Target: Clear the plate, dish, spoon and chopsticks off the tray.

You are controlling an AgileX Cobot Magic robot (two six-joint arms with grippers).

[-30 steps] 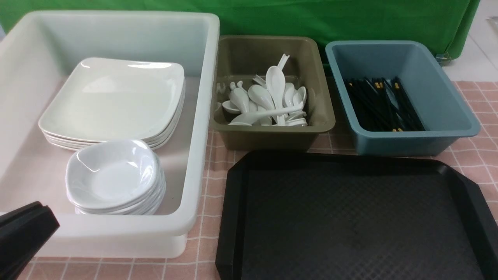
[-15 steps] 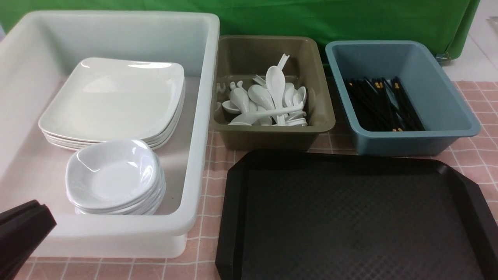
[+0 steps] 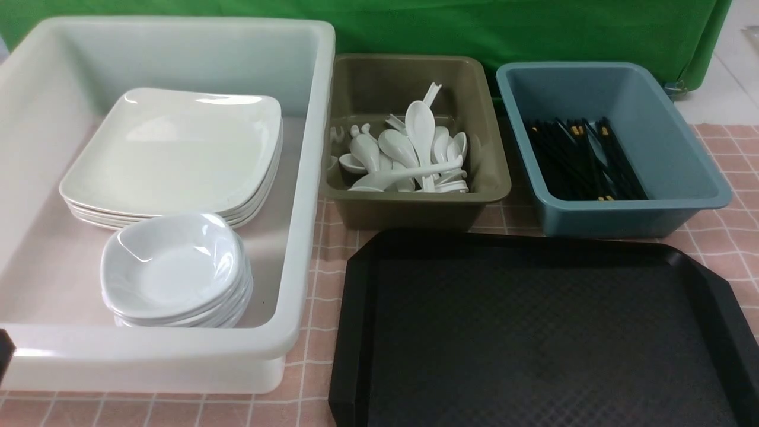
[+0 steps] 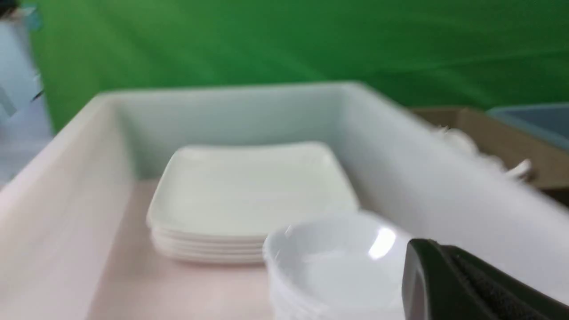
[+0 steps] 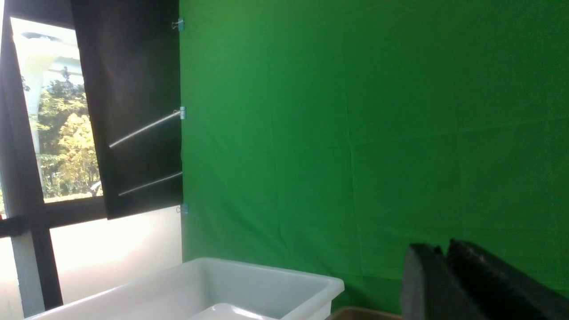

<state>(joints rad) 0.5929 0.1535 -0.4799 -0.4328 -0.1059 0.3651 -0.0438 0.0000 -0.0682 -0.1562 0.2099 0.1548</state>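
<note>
My large black diamond-textured plastic tray sits bare on the pink checked surface; the glossy white square plates lie stacked in the white bin, white soup spoons in the olive bin, black chopsticks in the blue bin; my left hand is pressed together, empty; my right hand shows a slight gap, holding nothing.

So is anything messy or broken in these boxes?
Nothing looks broken or spilled. The spoons lie in a jumbled heap in the olive bin, but plates and small dishes are stacked neatly, and the tray is bare.
</note>
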